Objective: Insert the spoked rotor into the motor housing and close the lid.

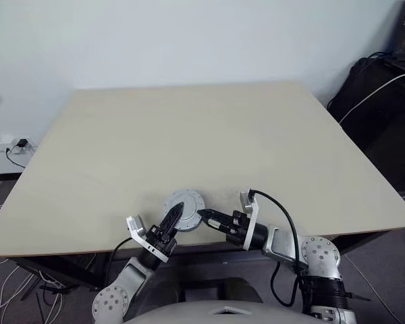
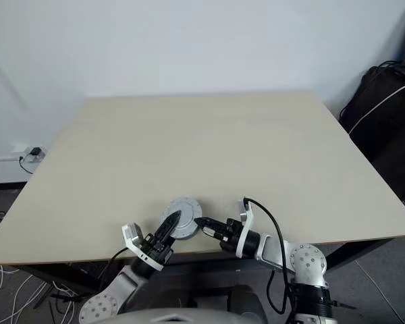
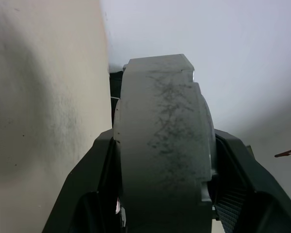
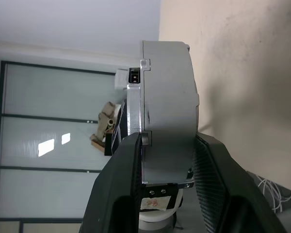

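Now, motor housing pinched edge-on between left gripper and right gripper | both clamped on rim, probably for steadying | held just above table edge | lid apparently seated

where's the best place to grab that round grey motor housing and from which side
By its thick outer rim, across the thickness, coming in edge-on from the side. The round grey motor housing is a flat disc with broad faces, so only the rim fits between jaws. Both wrist views show this: the left gripper and the right gripper each straddle the rim from opposite sides, above the beige table.
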